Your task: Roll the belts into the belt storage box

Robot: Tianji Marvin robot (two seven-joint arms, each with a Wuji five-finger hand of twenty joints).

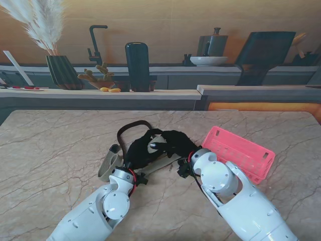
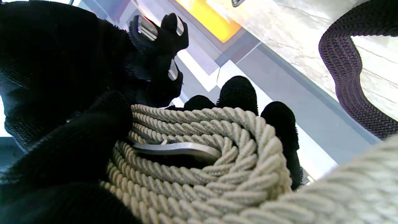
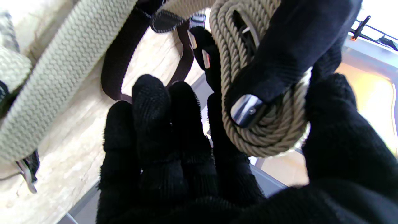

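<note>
My two black-gloved hands meet over the middle of the table. My left hand (image 1: pixel 140 150) is shut on a beige braided belt wound into a roll (image 2: pixel 211 161), with its metal buckle (image 2: pixel 177 149) at the core. My right hand (image 1: pixel 175 143) presses on the same roll (image 3: pixel 264 130) from the other side, fingers (image 3: pixel 161 149) and thumb around it. The belt's loose tail (image 1: pixel 108 165) trails on the table to the left. A dark brown belt (image 1: pixel 128 129) lies looped just beyond the hands. The pink storage basket (image 1: pixel 238 153) sits right of my right hand.
The marble table ends at a grey counter edge (image 1: pixel 100 95) farther from me. On the shelf behind stand a dark vase (image 1: pixel 62 70), a black cylinder (image 1: pixel 137 65) and a white bowl (image 1: pixel 208 60).
</note>
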